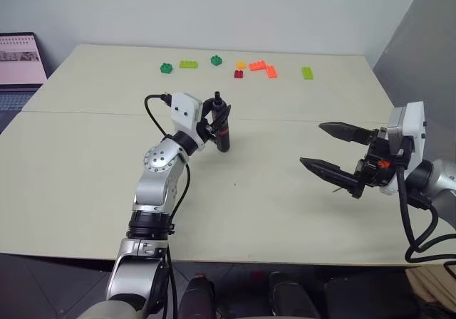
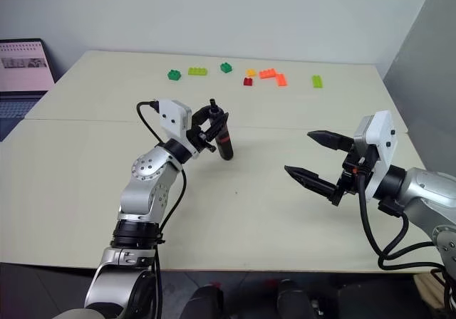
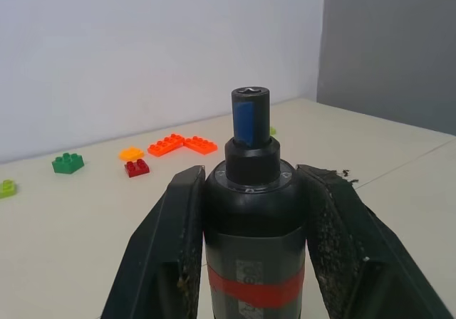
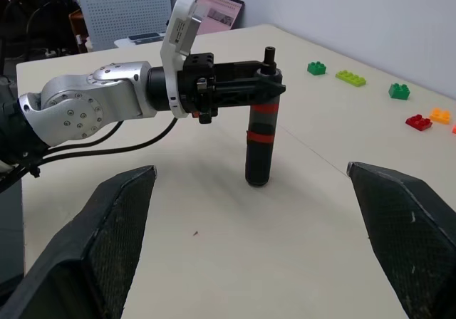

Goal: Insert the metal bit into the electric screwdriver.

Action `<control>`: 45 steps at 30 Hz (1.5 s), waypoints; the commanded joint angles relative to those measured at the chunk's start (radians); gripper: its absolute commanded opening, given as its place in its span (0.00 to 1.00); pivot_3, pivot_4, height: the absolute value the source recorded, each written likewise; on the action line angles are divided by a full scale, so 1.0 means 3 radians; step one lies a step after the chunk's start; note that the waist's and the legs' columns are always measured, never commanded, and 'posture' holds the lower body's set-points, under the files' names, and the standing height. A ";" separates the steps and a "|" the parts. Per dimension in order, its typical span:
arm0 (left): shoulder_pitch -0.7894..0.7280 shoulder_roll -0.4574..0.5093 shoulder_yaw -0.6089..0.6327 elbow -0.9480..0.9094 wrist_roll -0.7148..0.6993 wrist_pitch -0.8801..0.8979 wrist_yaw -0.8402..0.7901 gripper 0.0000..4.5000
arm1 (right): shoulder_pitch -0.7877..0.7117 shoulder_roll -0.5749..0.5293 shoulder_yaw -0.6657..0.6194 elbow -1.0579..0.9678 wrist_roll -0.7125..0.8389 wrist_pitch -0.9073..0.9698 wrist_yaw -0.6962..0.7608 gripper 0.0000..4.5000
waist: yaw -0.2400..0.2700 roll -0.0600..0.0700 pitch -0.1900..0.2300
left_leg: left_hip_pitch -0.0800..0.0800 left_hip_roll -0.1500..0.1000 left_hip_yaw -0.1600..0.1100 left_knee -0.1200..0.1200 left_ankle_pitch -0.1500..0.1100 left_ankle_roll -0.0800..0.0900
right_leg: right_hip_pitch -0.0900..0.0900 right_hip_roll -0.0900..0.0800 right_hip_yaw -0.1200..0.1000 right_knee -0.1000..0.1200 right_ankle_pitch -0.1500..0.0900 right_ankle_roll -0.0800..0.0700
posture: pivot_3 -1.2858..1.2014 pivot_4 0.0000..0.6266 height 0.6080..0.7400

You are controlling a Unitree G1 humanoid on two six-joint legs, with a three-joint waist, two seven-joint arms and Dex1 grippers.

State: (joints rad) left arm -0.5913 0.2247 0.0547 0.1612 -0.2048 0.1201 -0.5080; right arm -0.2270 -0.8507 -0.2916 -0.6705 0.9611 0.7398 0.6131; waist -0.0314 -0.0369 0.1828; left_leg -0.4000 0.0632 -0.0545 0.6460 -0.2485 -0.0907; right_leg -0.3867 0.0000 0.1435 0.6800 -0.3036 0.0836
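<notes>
My left gripper is shut on the electric screwdriver, gripping its upper body just above the red band. The tool stands upright over the middle of the table, narrow tip up. In the left wrist view the screwdriver sits between the two fingers, its open socket end at the top. Its lower end is clear above the tabletop. My right gripper hangs open and empty to the right, pointing toward the tool. The metal bit is out of view.
Several toy bricks lie along the far side of the table: green, lime, orange, red. A laptop stands off the far left corner. A grey panel borders the right side.
</notes>
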 commanded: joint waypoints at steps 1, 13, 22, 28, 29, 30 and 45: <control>-0.0044 -0.0020 -0.0070 -0.0203 0.0026 -0.0137 0.0018 0.37 | -0.0068 -0.0033 -0.0025 -0.0018 -0.0104 -0.0103 0.0028 1.00 | 0.0001 0.0000 0.0000 | 0.0000 0.0000 0.0000 0.0000 0.0000 0.0000 | 0.0000 0.0000 0.0000 0.0000 0.0000 0.0000 | 0.52 0.24 1.00; 0.0043 -0.0052 -0.0446 -0.0786 -0.0237 0.0133 -0.0425 0.37 | 0.0057 -0.0105 -0.0140 -0.0051 -0.0143 -0.0090 0.0111 1.00 | 0.0000 0.0000 0.0000 | -0.0002 0.0000 0.0001 -0.0001 0.0000 0.0000 | -0.0001 0.0000 0.0000 -0.0005 0.0000 0.0000 | 0.52 0.24 1.00; 0.0115 -0.0155 -0.0508 -0.0667 -0.0072 0.0040 -0.0221 0.37 | 0.0110 -0.0111 -0.0137 -0.0096 -0.0148 -0.0095 0.0088 1.00 | 0.0004 0.0000 0.0000 | -0.0002 -0.0001 0.0001 0.0000 0.0000 0.0000 | 0.0000 0.0000 0.0001 -0.0005 0.0000 0.0000 | 0.52 0.24 1.00; 0.0115 -0.0205 -0.0468 -0.0591 -0.0043 0.0024 -0.0080 0.37 | 0.0105 -0.0108 -0.0121 -0.0096 -0.0148 -0.0089 0.0072 1.00 | 0.0003 0.0000 0.0000 | -0.0002 -0.0001 0.0001 -0.0001 0.0000 0.0000 | -0.0001 0.0000 0.0002 -0.0005 0.0000 0.0000 | 0.52 0.24 1.00; 0.0120 -0.0207 -0.0469 -0.0580 -0.0036 0.0013 -0.0067 0.37 | 0.0104 -0.0110 -0.0119 -0.0095 -0.0149 -0.0090 0.0072 1.00 | 0.0003 0.0000 0.0000 | -0.0002 -0.0001 0.0001 -0.0001 0.0000 0.0000 | -0.0001 0.0000 0.0001 -0.0005 0.0000 0.0000 | 0.52 0.24 1.00; 0.0130 -0.0212 -0.0473 -0.0580 -0.0032 0.0013 -0.0052 0.37 | 0.0106 -0.0113 -0.0123 -0.0093 -0.0148 -0.0091 0.0076 1.00 | 0.0003 0.0000 0.0000 | -0.0002 -0.0001 0.0001 -0.0001 0.0000 0.0000 | -0.0001 0.0000 0.0001 -0.0005 0.0000 0.0000 | 0.52 0.24 1.00; 0.0176 -0.0303 -0.0552 -0.0573 0.0032 0.0011 0.0019 0.37 | 0.0035 -0.1352 0.0641 0.1095 -0.1442 -0.0802 0.1558 1.00 | 0.0004 0.0003 0.0002 | -0.0001 -0.0004 0.0005 0.0000 0.0000 0.0000 | 0.0000 -0.0004 0.0003 -0.0008 0.0000 0.0001 | 0.52 0.24 1.00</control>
State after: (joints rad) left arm -0.5222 0.1463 -0.1094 0.0164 -0.1968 0.1593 -0.5057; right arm -0.1907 -1.1965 -0.1697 -0.4345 0.6644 0.6121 0.9520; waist -0.0302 -0.0361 0.1833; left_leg -0.4001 0.0622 -0.0527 0.6460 -0.2485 -0.0907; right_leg -0.3867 -0.0012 0.1445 0.6775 -0.3036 0.0838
